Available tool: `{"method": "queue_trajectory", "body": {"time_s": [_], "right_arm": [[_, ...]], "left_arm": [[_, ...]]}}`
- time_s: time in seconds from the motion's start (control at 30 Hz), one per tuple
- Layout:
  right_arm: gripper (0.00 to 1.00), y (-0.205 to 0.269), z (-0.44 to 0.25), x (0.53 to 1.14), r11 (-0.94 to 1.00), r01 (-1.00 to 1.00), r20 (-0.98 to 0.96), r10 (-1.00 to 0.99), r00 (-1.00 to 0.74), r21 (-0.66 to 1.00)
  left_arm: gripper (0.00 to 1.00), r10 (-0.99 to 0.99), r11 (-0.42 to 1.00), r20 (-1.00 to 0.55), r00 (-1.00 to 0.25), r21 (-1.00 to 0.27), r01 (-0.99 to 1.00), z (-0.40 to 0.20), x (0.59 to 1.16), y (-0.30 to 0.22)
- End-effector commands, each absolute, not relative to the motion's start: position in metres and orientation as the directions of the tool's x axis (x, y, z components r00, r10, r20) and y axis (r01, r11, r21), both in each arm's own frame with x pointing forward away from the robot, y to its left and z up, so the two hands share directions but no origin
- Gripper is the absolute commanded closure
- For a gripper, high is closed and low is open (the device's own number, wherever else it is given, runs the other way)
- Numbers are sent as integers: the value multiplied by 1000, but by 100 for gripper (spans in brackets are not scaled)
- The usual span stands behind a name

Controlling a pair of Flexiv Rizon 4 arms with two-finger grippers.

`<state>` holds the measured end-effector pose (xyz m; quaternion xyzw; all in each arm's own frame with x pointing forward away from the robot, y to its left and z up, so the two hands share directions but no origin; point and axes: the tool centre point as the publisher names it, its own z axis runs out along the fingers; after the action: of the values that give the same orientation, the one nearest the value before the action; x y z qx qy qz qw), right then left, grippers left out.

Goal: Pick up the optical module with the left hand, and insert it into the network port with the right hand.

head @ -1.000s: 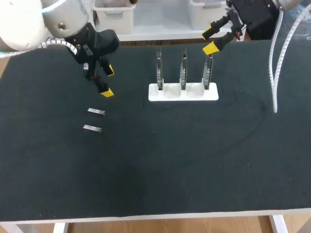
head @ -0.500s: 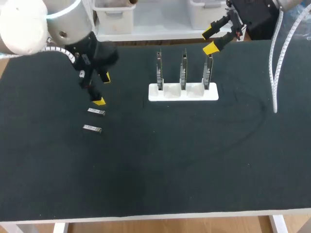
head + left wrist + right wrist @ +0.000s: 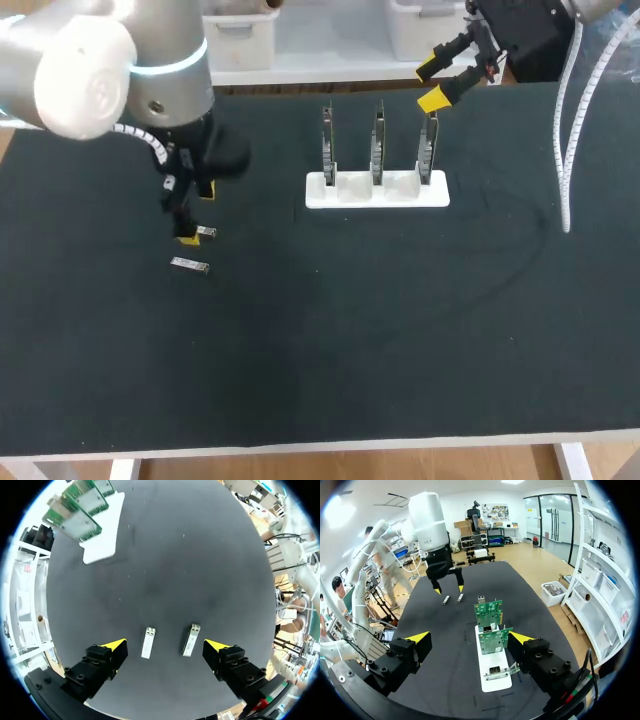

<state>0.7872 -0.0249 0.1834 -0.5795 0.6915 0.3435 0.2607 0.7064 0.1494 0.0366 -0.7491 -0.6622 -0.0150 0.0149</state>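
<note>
The near module (image 3: 189,265) lies just before the far module (image 3: 207,232), left of the rack (image 3: 377,192).

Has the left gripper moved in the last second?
Yes. The left yellow-tipped gripper shifted away from the white slotted board stand, ending over the small silver optical modules.

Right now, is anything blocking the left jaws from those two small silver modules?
Nothing visible does. The left jaws hang open over both optical modules, which lie side by side between the yellow tips, with only bare mat around them.
</note>
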Motion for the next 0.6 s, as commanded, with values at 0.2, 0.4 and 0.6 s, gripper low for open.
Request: {"method": "queue_trajectory", "body": {"time_s": [0.2,0.4,0.6], "right_arm": [[0,-25,184,784,98,-981,-759,-622,-192,168],[0,-25,184,784,98,-981,-759,-622,-192,168],[0,-25,184,784,98,-981,-759,-622,-192,168]], "left_arm": [[0,985,-149,85,149,1,989,27,712,164],[0,978,-189,88,187,16,982,27,716,167],[0,972,-223,74,221,14,975,23,718,168]]}}
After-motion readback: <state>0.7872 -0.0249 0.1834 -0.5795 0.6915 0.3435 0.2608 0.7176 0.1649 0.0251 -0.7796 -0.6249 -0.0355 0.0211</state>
